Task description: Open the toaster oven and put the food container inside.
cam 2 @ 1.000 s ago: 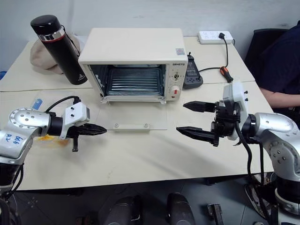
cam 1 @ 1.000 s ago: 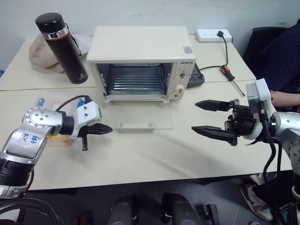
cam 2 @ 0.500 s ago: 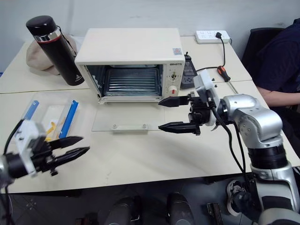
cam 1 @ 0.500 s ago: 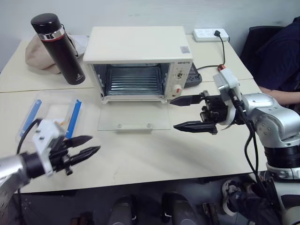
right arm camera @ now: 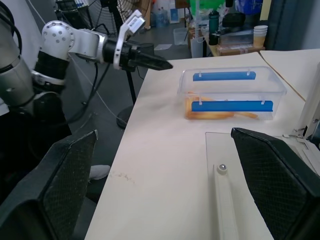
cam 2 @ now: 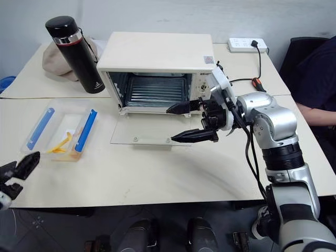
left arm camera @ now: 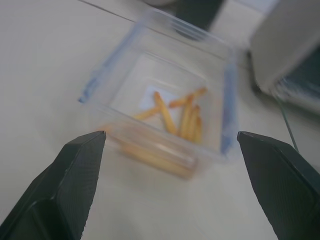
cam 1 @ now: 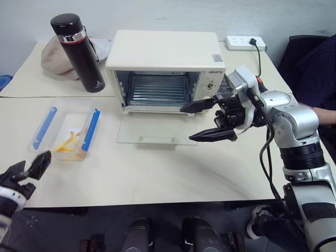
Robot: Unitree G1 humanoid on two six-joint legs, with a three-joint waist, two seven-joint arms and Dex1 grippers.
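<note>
- Opening looks done: the toaster oven (cam 1: pixel 163 68) has its glass door (cam 1: pixel 156 128) folded flat on the table
- The food container (cam 1: pixel 67 128) sits left of the toaster oven, ungrasped
- Left gripper (cam 2: pixel 16 170) spread empty near the container; right gripper (cam 1: pixel 207 121) spread empty over the door
- Next: grasp the container, slide it onto the rack

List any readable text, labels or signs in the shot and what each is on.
No text can be read.
Toaster oven: dark brand word on the control panel, too small to read.
Toaster oven top: small sticker, print unreadable.
Control panel: markings around the knobs, too small to read.
Black flask: small pale logo near its base, unreadable.
Food container: no print visible.
</note>
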